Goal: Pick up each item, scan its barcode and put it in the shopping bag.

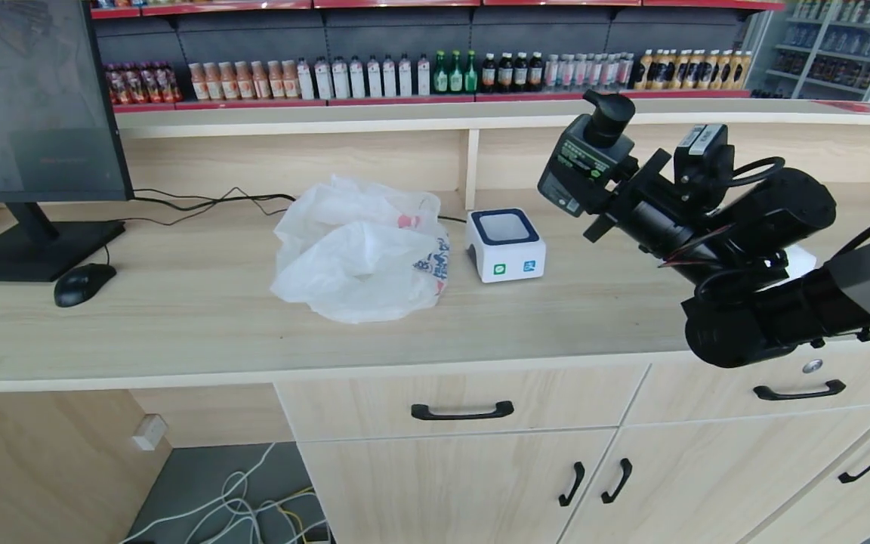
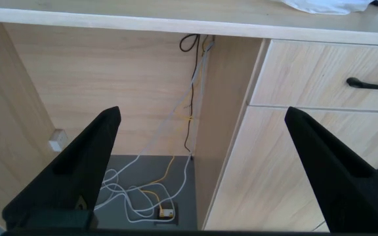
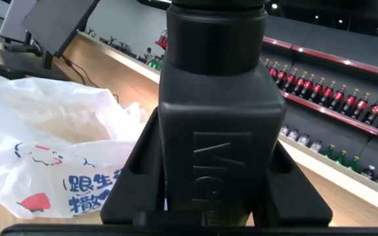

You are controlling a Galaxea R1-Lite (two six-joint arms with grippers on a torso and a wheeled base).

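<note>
The right jaws are clamped on a dark grey plastic bottle with a black cap [image 1: 584, 155] — held tilted in the air above the light wooden bench [image 1: 178, 317], up and to the right of the white cube scanner with a dark-rimmed window [image 1: 505, 245]. The crumpled white plastic shopping bag [image 1: 359, 253] lies on the bench just left of the scanner. The left jaws stand wide apart — low, facing the loose white cables [image 2: 126, 196] under the bench.

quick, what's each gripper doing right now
left gripper: open, holding nothing
right gripper: shut on the dark grey plastic bottle with black cap
</note>
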